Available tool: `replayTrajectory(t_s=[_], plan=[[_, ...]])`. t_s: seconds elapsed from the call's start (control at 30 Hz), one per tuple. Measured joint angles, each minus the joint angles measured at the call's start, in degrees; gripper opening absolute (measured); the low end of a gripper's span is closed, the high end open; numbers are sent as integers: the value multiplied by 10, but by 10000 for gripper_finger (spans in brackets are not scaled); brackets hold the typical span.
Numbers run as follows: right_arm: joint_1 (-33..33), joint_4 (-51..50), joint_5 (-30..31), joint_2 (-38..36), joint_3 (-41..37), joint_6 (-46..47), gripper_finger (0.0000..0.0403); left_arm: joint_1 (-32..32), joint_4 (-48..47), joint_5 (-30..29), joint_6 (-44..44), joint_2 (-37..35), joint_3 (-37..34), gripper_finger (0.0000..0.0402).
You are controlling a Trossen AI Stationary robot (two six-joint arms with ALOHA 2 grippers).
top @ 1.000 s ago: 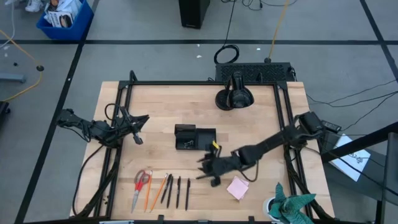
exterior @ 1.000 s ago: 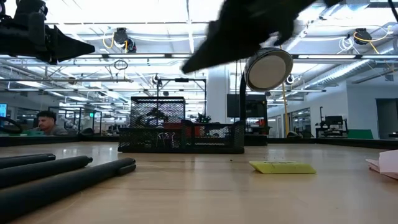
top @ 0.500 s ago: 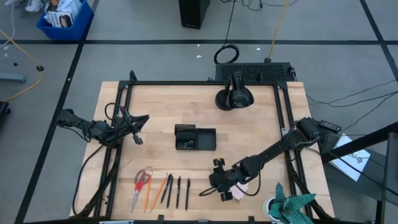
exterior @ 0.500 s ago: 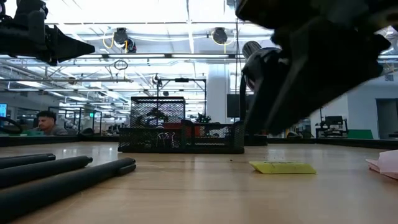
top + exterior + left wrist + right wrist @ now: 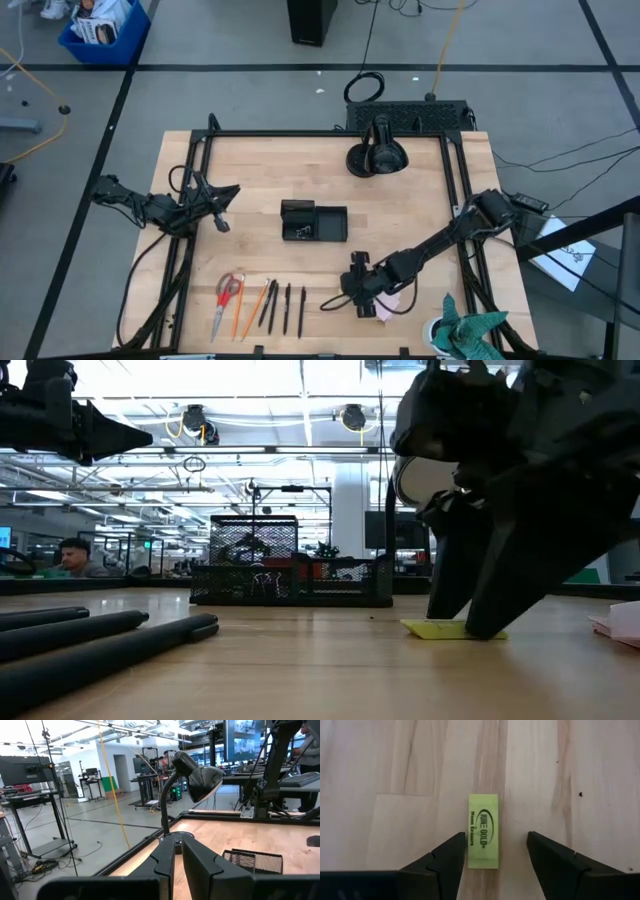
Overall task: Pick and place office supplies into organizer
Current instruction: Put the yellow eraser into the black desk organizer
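A small yellow-green eraser (image 5: 483, 831) lies flat on the wooden table, seen also in the low view (image 5: 422, 628). My right gripper (image 5: 496, 851) is open and points straight down over it, one finger on each side of its long edges, fingertips at table height (image 5: 462, 626). From above the right gripper (image 5: 352, 290) hides the eraser. The black organizer (image 5: 313, 222) sits mid-table. Red-handled scissors (image 5: 228, 295), orange pencils (image 5: 246, 306) and black pens (image 5: 286, 308) lie in a row by the near edge. The pink sticky pad (image 5: 388, 308) lies beside my right gripper. My left gripper (image 5: 176, 865) is shut and waits at the left edge (image 5: 218, 205). My right gripper comes at the eraser from above, fingers across its short width. One finger (image 5: 451, 855) stands right at the eraser's long edge (image 5: 470, 840); whether it touches I cannot tell. The other finger (image 5: 547, 855) is clear of it. The eraser lies flat on the table.
A round black stand base (image 5: 377, 158) sits near the far edge, and a teal potted plant (image 5: 465, 330) at the near right corner. Bare wood lies between the organizer and the row of pens. A person sits far off in the room (image 5: 72, 556).
My right gripper has moved from just below the organizer toward the near edge, then dropped down until its open fingers stand at the table around the yellow-green eraser. The eraser has stayed where it was.
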Motion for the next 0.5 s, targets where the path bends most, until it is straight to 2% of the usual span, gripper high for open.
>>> replayTrajectory(t_s=[0.27,0.5], plan=[[0,120,8,-3,-68,9,205,0,0,0,0,0,0,42],[13,170,16,-2,-108,11,187,0,0,0,0,0,0,42]])
